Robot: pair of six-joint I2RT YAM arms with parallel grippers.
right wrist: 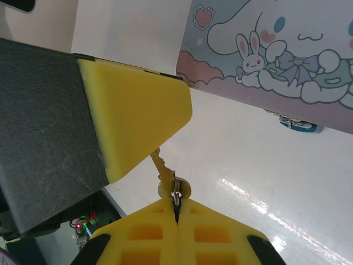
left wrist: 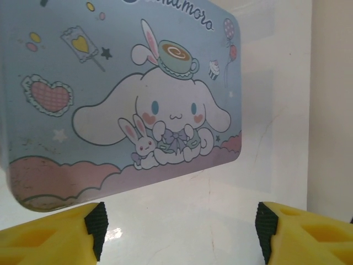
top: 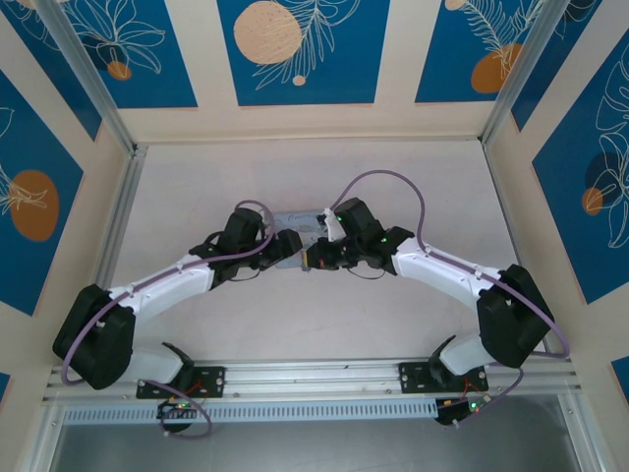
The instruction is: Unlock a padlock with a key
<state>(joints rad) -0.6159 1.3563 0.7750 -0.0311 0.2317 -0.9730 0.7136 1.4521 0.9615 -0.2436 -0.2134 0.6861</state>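
Metal key (right wrist: 163, 169) clr of tin (right wrist: 231, 83) edge

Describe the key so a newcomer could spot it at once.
Start at the pastel cartoon tin mid-table. Just beside it, the right gripper is shut on the key. It is a thin dull metal sliver poking from the bright yellow fingers.

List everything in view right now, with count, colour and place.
tin box: one, pastel blue and pink, cartoon print, mid-table.
padlock: one, bluish metal, at the tin box's edge, partly hidden.
key: one, dull brownish metal, held by the right gripper.
table: one, white, beneath everything.
wall panels: several, blue with leaf print, around the table.
left gripper: one, yellow jaws apart, empty, facing the tin box.
right gripper: one, yellow jaws shut on the key.
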